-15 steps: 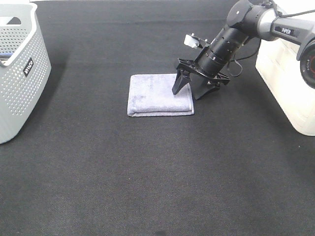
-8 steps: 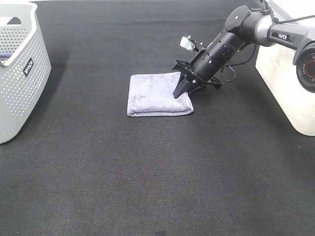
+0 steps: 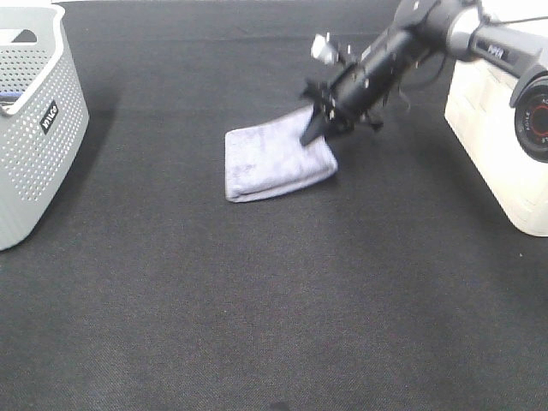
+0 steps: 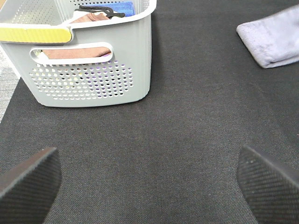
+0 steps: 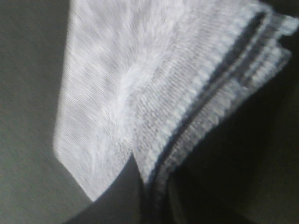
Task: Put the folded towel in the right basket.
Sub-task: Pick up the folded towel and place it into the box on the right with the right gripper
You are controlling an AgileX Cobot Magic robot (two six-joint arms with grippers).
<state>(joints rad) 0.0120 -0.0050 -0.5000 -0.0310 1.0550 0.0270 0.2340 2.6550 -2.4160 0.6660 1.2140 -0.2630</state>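
The folded lavender towel (image 3: 272, 158) lies on the black table, its right edge lifted off the surface. My right gripper (image 3: 315, 133) is shut on that right edge and holds it raised. The right wrist view shows the towel's layered edge (image 5: 187, 107) pinched between the dark fingers (image 5: 126, 196). The right basket (image 3: 505, 137) is cream and stands at the right edge of the table. My left gripper (image 4: 145, 177) is open and empty, well left of the towel, whose corner also shows in the left wrist view (image 4: 275, 37).
A grey perforated basket (image 3: 34, 120) stands at the far left; the left wrist view shows cloths and a blue item inside it (image 4: 93, 18). Black mat (image 3: 274, 300) covers the table.
My right gripper closed on the towel's right edge and lifted it up and back. The towel now tilts, its left side still on the table.
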